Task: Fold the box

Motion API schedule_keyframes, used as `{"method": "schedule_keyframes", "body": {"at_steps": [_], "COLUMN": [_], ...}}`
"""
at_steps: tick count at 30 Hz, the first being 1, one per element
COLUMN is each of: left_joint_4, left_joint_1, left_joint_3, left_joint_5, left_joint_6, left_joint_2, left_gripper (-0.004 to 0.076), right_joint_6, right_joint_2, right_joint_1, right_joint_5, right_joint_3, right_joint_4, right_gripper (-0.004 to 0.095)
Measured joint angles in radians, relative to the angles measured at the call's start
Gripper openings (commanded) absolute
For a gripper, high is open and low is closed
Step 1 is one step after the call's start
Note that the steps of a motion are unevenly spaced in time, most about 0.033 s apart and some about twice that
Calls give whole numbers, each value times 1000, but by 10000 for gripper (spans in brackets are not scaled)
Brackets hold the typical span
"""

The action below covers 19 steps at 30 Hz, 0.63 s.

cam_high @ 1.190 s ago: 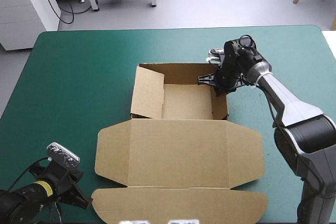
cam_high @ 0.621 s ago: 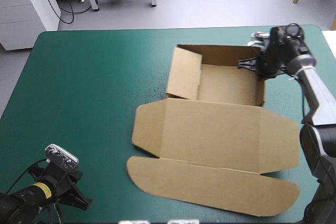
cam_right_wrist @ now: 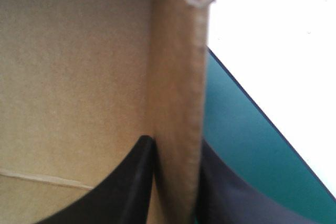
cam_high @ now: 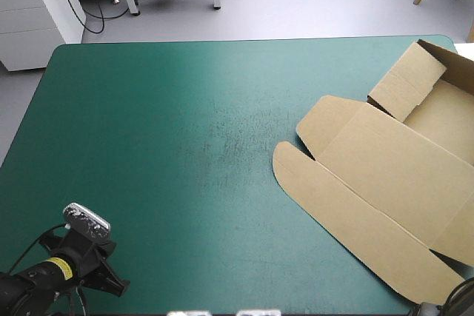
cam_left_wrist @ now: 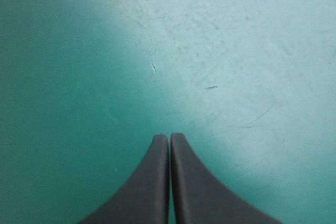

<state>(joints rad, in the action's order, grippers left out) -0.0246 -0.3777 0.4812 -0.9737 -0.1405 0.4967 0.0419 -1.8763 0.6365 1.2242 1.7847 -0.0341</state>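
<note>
**Item 1: box** [cam_high: 385, 172]. Brown board, one piece. It lay at the table's [cam_high: 148, 146] right edge, turned askew to it, and partly ran out of the high view.
- Tray [cam_high: 444, 120]: at the far right corner. Its inner side wall [cam_high: 406, 83] was raised and leaned inward over the floor. The far wall stood upright. The other walls could not be seen from above.
- Lid [cam_high: 385, 168]: flat on the teal-green cover [cam_high: 111, 94], open, reaching toward the table's middle.
- Tuck flap [cam_high: 348, 220]: long, with rounded ends, flat along the lid's near edge and not creased up.

**Item 2: right gripper** [cam_right_wrist: 174, 142]. Out of the high view. In its own wrist view, the black fingers [cam_right_wrist: 131, 182] pinched one upright wall [cam_right_wrist: 176, 77] of the box, one finger inside the tray and one outside. The table's edge ran just beside the outer finger.

**Item 3: left gripper** [cam_left_wrist: 169, 137]. Fingers pressed together in a point, holding nothing. It hung over bare cover near the table's near left corner, well apart from the box.

**Condition of work.** Judged part done. The tray appeared formed, with walls raised. Not yet done, as far as could be seen: the side ears of the lid were unfolded and the tuck flap was uncreased. The box also sat poorly for two-handed work, being far from the left arm.
</note>
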Motion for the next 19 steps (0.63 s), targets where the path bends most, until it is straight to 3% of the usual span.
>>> {"method": "schedule_keyframes", "body": {"at_steps": [5, 11, 15, 19], "left_joint_4": [0, 0, 0, 0], "left_joint_1": [0, 0, 0, 0], "left_joint_3": [0, 0, 0, 0], "left_joint_5": [0, 0, 0, 0], "left_joint_6": [0, 0, 0, 0], "left_joint_2": [0, 0, 0, 0], "left_gripper": [-10, -10, -10, -10], "right_joint_6": [-42, -88, -143, -232], "right_joint_2": [0, 27, 104, 222], "right_joint_1": [0, 1, 1, -16], "right_joint_5": [-1, -1, -1, -1], "right_joint_3": [0, 0, -1, -31], "right_joint_4": [2, -1, -85, -202], "right_gripper": [462, 409, 264, 13]}}
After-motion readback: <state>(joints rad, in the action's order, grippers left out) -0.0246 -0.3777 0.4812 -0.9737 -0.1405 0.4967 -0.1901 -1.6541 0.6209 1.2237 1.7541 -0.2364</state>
